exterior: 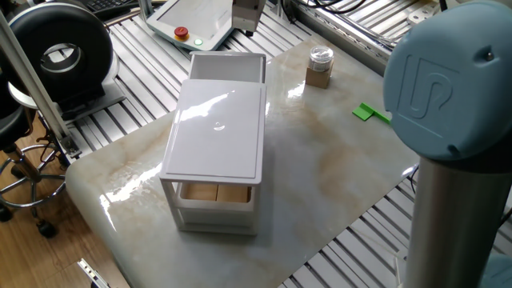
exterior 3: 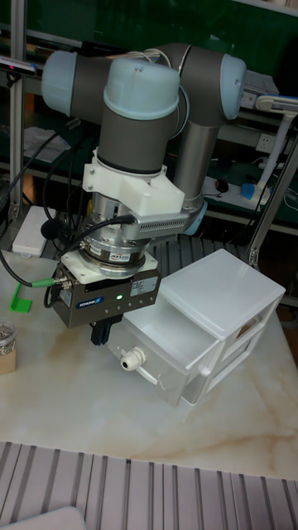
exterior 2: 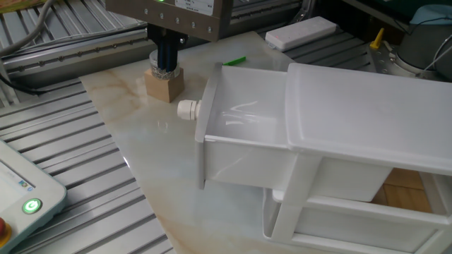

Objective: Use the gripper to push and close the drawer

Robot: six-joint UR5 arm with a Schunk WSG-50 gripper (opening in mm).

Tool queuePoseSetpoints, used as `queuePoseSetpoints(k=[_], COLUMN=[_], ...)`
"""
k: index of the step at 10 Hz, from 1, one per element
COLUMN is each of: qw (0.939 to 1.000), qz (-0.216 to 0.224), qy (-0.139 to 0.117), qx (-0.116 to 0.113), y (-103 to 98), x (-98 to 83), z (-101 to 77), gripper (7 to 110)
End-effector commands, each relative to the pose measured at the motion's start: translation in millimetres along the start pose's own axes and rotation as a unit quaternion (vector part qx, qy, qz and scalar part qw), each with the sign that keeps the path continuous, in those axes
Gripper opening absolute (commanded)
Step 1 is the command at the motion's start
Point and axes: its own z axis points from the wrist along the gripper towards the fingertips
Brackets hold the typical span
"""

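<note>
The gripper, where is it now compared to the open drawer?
In the tall fixed view, the gripper hangs just left of the drawer, beside its round knob.

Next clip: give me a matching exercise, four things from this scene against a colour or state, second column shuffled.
Things:
1. drawer
2. wooden block
3. gripper
4. flat piece on the table

Descriptions:
A. green
B. pulled out, empty
C. hanging in front of the drawer knob
D. carrying a small clear jar

Pairs: 1-B, 2-D, 3-C, 4-A
</note>
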Motion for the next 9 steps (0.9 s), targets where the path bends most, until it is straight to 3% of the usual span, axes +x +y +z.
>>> queuePoseSetpoints(k=[1,2,9], qw=[1.0,0.9999,0.9978], qz=[0.002,-0.003,-0.009], qy=[-0.002,0.008,0.063], qx=[0.001,0.01,-0.02], y=[-1,-6,9], x=[-0.3,5.0,32.3], z=[-1.1,-1.2,-3.3], gripper=[7,7,7])
